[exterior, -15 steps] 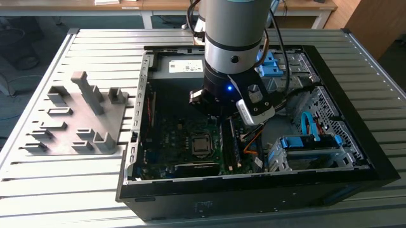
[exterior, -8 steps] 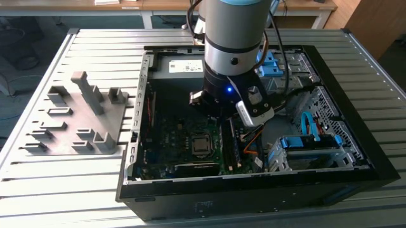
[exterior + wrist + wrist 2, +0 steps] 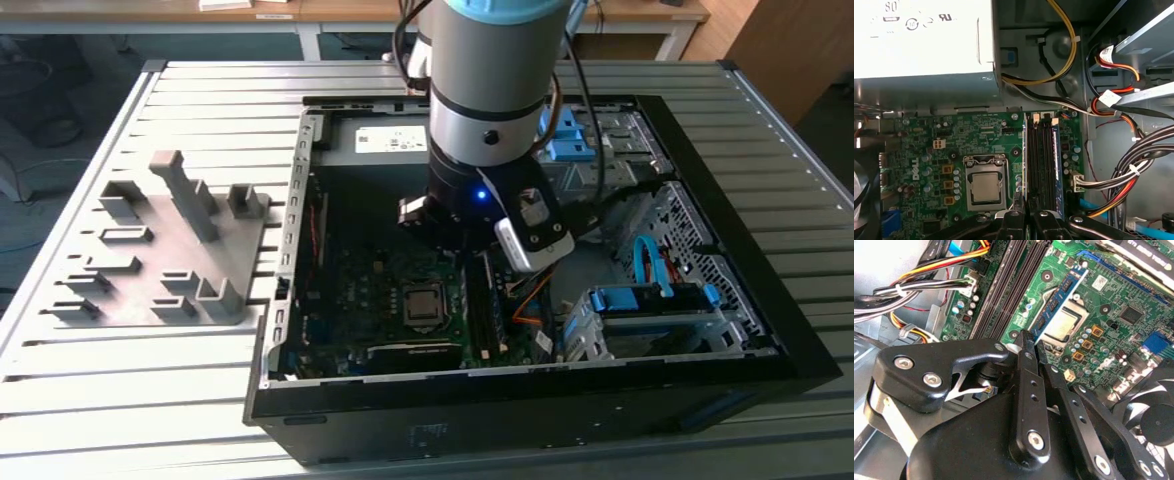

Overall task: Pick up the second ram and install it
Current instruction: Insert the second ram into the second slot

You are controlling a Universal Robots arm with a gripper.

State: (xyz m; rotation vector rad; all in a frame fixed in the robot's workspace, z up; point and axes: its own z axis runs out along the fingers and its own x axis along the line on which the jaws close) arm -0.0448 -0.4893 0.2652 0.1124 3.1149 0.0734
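In the second wrist view my gripper [image 3: 1029, 340] has its two black fingers [image 3: 1024, 390] closed together on the second ram [image 3: 1060, 294]. This is a thin blue-green stick with dark chips, running away from the fingertips. It hangs low over the green motherboard, beside the long black slots [image 3: 1004, 290] and the processor socket [image 3: 1061, 325]. In the first wrist view the gripper [image 3: 1026, 214] sits at the near end of the slots [image 3: 1036, 165]. In the exterior view the gripper [image 3: 481, 265] is down inside the open computer case [image 3: 787, 330].
Another blue stick [image 3: 1056, 165] stands in the slot nearest the cable bundle [image 3: 1124, 175]. The power supply [image 3: 924, 40] walls off one end of the board. A fan [image 3: 1154, 425] lies well away from the fingertips. A grey slotted holder block [image 3: 167, 250] sits on the table at the exterior view's left.
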